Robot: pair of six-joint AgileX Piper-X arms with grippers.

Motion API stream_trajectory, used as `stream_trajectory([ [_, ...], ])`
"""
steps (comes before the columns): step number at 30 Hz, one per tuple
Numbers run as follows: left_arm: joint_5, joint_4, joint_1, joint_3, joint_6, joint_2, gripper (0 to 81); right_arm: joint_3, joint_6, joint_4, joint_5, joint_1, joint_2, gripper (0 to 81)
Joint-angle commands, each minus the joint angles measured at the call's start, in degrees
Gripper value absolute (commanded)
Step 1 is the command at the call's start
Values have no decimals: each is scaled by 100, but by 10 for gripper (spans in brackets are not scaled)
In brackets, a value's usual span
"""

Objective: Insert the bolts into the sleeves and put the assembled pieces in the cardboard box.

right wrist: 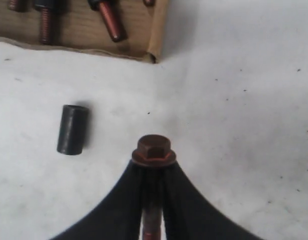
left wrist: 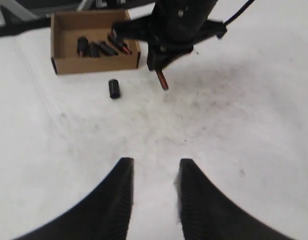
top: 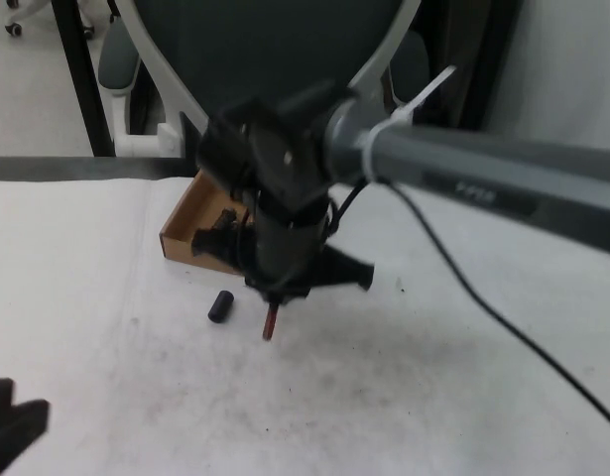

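Right wrist view: the right hand [right wrist: 155, 169] grips a bolt [right wrist: 154, 149]; the sleeve [right wrist: 72, 129] lies on the bench [right wrist: 234, 100] beside the cardboard box [right wrist: 158, 30]. The open, empty left hand [left wrist: 156, 164] should hold the sleeve, bore aligned with bolt.

White speckled bench [top: 463, 397], dark office chair [top: 265, 40] behind it, black upright post [top: 81, 69]

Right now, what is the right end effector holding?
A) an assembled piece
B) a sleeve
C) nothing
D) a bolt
D: the right end effector is shut on a bolt, whose hex head sticks out, while the sleeve lies apart and ungripped.
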Motion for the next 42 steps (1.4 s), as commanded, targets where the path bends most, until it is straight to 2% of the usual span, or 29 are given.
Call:
stream_trajectory([
  [1,151,-3,-8,-106,-315,483,291,-20,-545,256,236,-22,-426,2],
  [9,-25,29,-34,-979,-374,2263,291,274,-1384,331,408,-22,-1079,2],
  [18,-376,-15,-378,-1678,-374,4206,291,1815,-1744,-583,355,-22,-2424,2],
  [23,-335,-604,-490,-1743,-502,4708,291,2945,-1985,-1699,182,13,-3468,2],
  [30,-374,-2058,-598,-1743,-700,4805,291,4329,-2136,-2781,-87,112,-4725,2],
  [34,-355,-2166,-598,-1743,-840,5208,293,4998,-2503,-3504,-331,308,-5303,2],
  [39,-314,-2144,-598,-1851,-895,5942,389,5465,-3045,-3757,-587,668,-5740,2],
  [42,-332,-2121,-598,-2104,-895,6365,407,5584,-3120,-3757,-616,875,-5874,2],
])
